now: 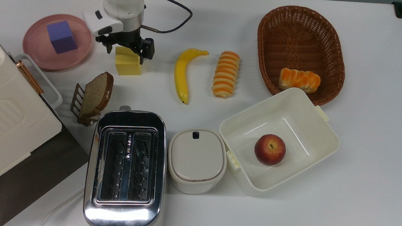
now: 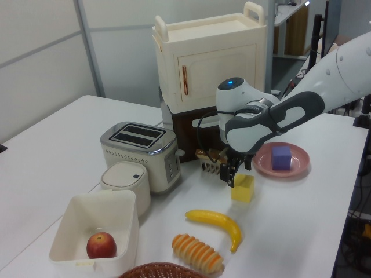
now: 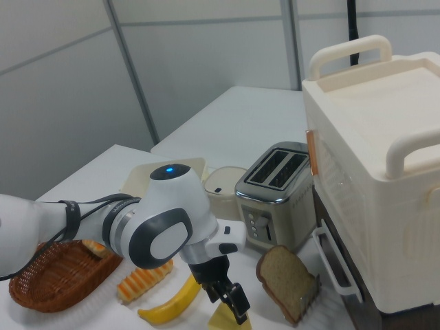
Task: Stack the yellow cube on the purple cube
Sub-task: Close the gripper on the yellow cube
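Two black fingers of the gripper [image 1: 125,50] stand spread apart over the yellow cube [image 1: 128,63], one on each side of its far edge in the top view, and nothing is held between them. The yellow cube sits on the white table [image 1: 365,149] directly under the gripper; in the left view the gripper [image 2: 237,172] hangs just above the cube's [image 2: 243,187] top, and whether the tips touch it cannot be told. To the top view's left of the gripper, near but apart, the purple cube [image 1: 61,36] rests on a pink plate [image 1: 36,50]. In the left view the purple cube [image 2: 281,157] lies to the gripper's right on the plate [image 2: 297,168]. A banana [image 1: 183,71] lies on the top view's right of the gripper, with a striped bread roll [image 1: 226,74] beyond it. Below the gripper in the top view, a slice of bread [image 1: 96,95] leans in a small rack, and a toaster [image 1: 125,170] stands farther down.
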Available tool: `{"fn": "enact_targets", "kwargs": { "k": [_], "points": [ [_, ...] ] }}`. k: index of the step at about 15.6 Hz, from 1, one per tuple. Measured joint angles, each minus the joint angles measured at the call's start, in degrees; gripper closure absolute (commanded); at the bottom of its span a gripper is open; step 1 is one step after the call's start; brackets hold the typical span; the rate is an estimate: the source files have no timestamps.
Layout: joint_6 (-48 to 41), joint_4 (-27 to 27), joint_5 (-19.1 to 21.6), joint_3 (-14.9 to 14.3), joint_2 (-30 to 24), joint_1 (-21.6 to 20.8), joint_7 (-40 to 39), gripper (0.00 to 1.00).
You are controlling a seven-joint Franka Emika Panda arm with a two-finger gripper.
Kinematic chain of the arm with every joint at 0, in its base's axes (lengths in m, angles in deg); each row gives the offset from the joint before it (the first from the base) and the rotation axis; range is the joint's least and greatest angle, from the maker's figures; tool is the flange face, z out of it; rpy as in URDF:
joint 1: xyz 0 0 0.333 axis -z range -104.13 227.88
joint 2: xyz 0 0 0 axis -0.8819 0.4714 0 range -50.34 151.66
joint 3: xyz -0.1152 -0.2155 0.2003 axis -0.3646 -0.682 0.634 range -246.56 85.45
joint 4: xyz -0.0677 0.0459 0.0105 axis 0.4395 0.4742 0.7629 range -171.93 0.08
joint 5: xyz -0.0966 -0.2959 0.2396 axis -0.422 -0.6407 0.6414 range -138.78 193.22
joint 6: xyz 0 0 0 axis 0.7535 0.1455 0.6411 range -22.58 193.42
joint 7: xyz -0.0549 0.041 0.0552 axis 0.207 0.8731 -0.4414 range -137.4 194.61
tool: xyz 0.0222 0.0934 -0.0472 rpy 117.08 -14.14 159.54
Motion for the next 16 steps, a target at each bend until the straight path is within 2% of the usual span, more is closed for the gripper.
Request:
{"fn": "enact_targets", "kwargs": {
  "k": [9, 10, 11, 12, 16],
  "points": [
    [0.92, -0.15, -0.09, 0.02, 2.19, -0.01, -1.24, 0.0],
    [1.24, -0.15, -0.09, 0.05, 2.57, -0.01, -1.37, 0.18],
    [1.55, -0.15, -0.09, 0.06, 2.87, -0.01, -1.5, 0.51],
    [1.86, -0.15, -0.09, 0.07, 3.07, -0.01, -1.69, 0.7],
    [2.27, 0.03, -0.09, 0.06, 3.08, 0.0, -1.74, 0.71]
  ]
}}
